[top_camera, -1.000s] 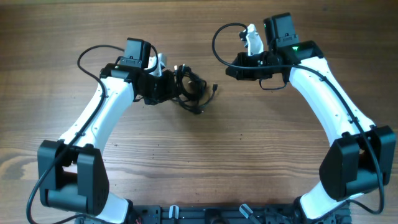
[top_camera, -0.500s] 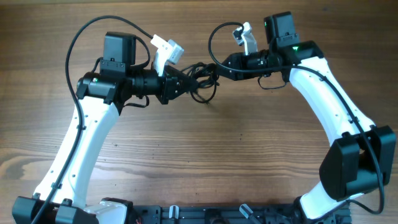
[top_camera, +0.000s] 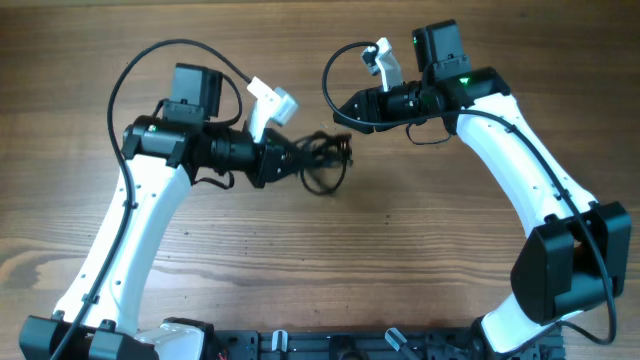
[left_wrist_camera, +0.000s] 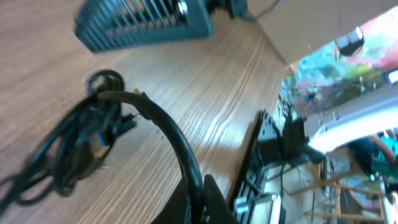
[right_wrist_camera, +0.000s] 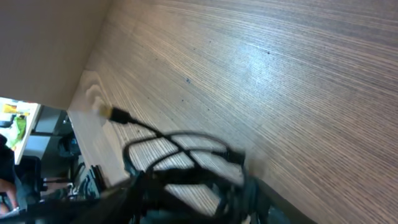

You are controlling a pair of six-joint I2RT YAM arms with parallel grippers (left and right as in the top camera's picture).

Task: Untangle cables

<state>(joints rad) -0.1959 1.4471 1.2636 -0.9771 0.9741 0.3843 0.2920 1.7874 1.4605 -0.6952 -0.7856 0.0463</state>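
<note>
**Wood-grain tabletop, one dark knot, two grippers close in**

Wood-grain tabletop (top_camera: 400, 250) fills the overhead view, with only the two arms and the work between them seen on it; in the left wrist view a slatted teal object (left_wrist_camera: 143, 22) is made out at the far table edge, with a bright, blurred room beyond; the cable tangle (top_camera: 322, 162) is found near the middle of the table's upper half, a small knot of thin black loops bunched at the tip of the left gripper (top_camera: 287, 160); that pincer is judged to be clamped on the tangle, since a loop in the left wrist view runs straight down into its fingers; the right gripper (top_camera: 343, 113) is held just above and to the right of the knot, near its upper loops; its fingers are apart, but whether a strand is caught cannot be told, as the right wrist view is blurred there; one plug end (right_wrist_camera: 115, 114) is seen sticking out free on a single strand; the cords are judged not yet separated; if the arms are drawn apart while several strands are pinched at once, the knot may be tightened rather than opened; a plug could be snagged in a loop and strained; a thin cord could slip from the fingers and the bundle be dropped in a heap; the arms' own thicker wires could be caught by a loose loop
</note>
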